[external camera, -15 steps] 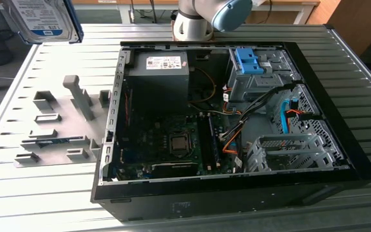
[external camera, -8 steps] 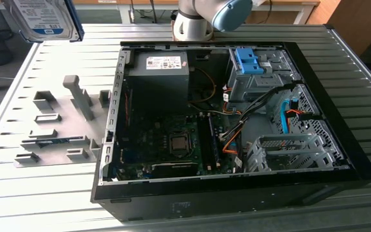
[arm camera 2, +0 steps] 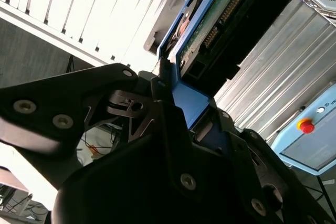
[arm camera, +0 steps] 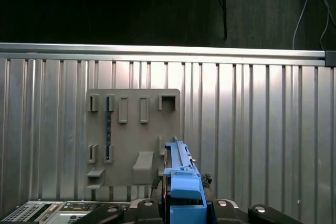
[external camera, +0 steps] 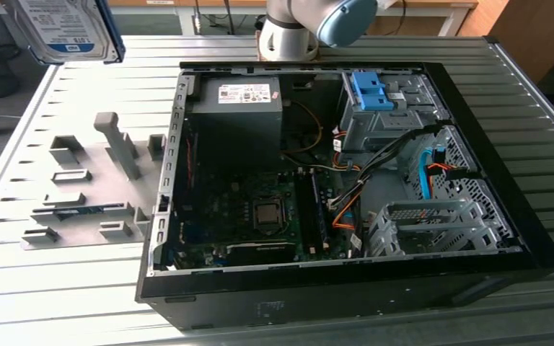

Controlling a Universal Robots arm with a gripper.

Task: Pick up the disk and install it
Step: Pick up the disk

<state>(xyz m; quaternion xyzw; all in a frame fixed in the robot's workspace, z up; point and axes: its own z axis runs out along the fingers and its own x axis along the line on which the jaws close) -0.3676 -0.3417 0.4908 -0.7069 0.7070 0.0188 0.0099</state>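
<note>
Pick-up's done: my gripper [arm camera 2: 185,109] is clamped on the blue end of the disk [external camera: 61,30], high over the far corner of the table [external camera: 75,295] on the exterior view's left. It's well apart from the open computer case [external camera: 532,238], so install isn't done. Its long axis hangs roughly upright, free end down, label facing the exterior camera.
</note>
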